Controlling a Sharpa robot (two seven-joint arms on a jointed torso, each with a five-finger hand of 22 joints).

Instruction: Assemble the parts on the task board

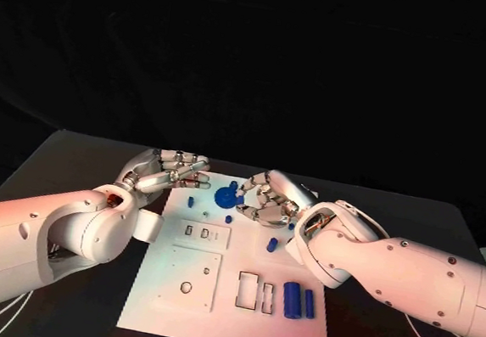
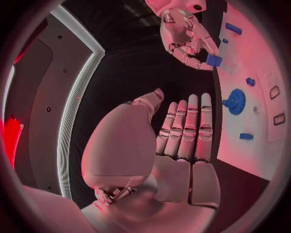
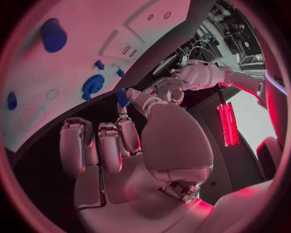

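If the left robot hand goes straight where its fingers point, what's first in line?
Probably the right robot hand, pinching a small blue part, straight ahead of the left robot hand. The gap's depth is unclear.

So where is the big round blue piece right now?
In the head view, the round blue piece sits near the far edge of the white task board, between the left hand and the right hand.

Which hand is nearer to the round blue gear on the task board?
Right. The right hand hovers just beside the round blue gear, pinching a small blue part. The left hand is off the task board, past its edge, farther away.
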